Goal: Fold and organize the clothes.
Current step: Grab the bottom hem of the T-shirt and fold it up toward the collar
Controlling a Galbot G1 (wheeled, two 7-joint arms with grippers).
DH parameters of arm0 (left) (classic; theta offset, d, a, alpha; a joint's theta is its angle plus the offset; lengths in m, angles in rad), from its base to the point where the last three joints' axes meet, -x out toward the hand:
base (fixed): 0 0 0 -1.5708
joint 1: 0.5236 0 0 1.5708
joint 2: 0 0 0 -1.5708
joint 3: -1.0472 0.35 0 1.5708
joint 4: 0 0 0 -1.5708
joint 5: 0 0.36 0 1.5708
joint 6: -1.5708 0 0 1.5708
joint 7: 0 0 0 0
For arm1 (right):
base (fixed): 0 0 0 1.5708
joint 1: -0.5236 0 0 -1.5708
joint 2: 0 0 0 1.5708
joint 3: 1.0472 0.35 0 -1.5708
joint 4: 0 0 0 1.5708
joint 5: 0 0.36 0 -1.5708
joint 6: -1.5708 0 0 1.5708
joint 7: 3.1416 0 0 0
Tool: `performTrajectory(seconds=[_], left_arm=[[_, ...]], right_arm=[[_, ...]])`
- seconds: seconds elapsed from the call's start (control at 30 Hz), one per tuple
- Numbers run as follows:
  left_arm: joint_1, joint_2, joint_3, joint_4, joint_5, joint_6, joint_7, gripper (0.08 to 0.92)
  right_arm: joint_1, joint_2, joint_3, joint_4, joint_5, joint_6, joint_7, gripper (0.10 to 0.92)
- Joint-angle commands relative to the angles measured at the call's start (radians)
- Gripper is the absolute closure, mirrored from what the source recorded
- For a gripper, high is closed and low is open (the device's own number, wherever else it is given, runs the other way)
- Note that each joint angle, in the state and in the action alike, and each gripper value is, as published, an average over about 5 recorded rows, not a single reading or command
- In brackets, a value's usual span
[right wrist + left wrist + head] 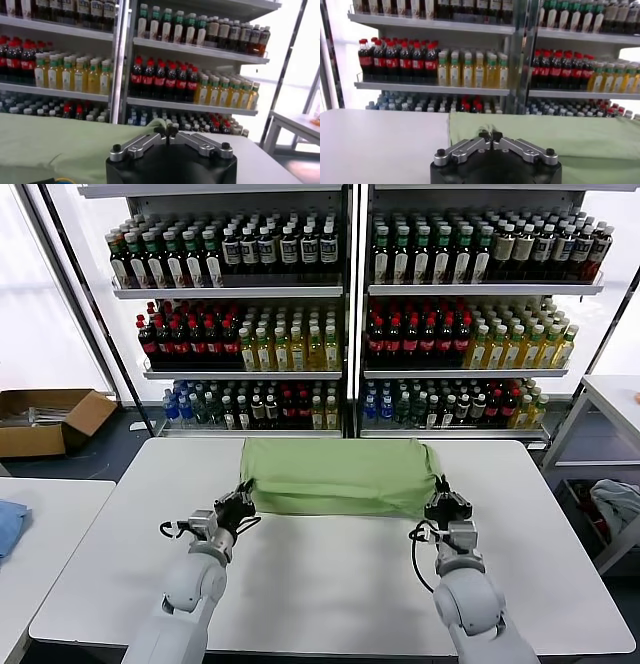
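Nearest us, our left gripper [238, 506] and right gripper [446, 502] have their jaws pinched fully together, each on a near corner of the shirt [340, 474]. It lies folded into a green band across the far middle of the table [320, 584]. We judge it light, limp and prone to sag, so edges and corners are best to grip.

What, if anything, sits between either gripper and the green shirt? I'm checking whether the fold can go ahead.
Nothing visible does. The left gripper is shut at the near left corner of the green shirt, the right gripper shut at its near right corner. Only bare white table lies around them.
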Motion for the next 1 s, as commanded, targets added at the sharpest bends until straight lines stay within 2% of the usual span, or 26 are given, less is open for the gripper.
performTrajectory(seconds=[0.03, 0.33, 0.43, 0.6, 0.8, 1.0], left_arm=[[-0.196, -0.01, 0.033, 0.247, -0.011, -0.011, -0.005, 0.916], [-0.258, -0.02, 0.053, 0.362, -0.002, -0.009, 0.003, 0.916], [-0.267, -0.022, 0.053, 0.367, 0.012, -0.005, 0.003, 0.916], [-0.255, -0.015, 0.058, 0.315, 0.029, 0.014, -0.01, 0.89], [-0.224, -0.006, 0.053, 0.225, 0.027, 0.046, -0.036, 0.731], [-0.187, 0.001, 0.046, 0.16, 0.025, 0.072, -0.048, 0.558]], right_arm=[[0.194, -0.001, -0.024, -0.24, 0.014, -0.01, -0.031, 0.915], [0.265, 0.025, -0.079, -0.378, 0.008, -0.028, -0.049, 0.915], [0.291, 0.044, -0.085, -0.403, 0.014, -0.037, -0.05, 0.903], [0.316, 0.093, -0.079, -0.404, 0.079, -0.064, -0.019, 0.781], [0.333, 0.147, -0.064, -0.358, 0.243, -0.071, 0.084, 0.607], [0.311, 0.137, -0.064, -0.323, 0.223, -0.079, 0.136, 0.434]])
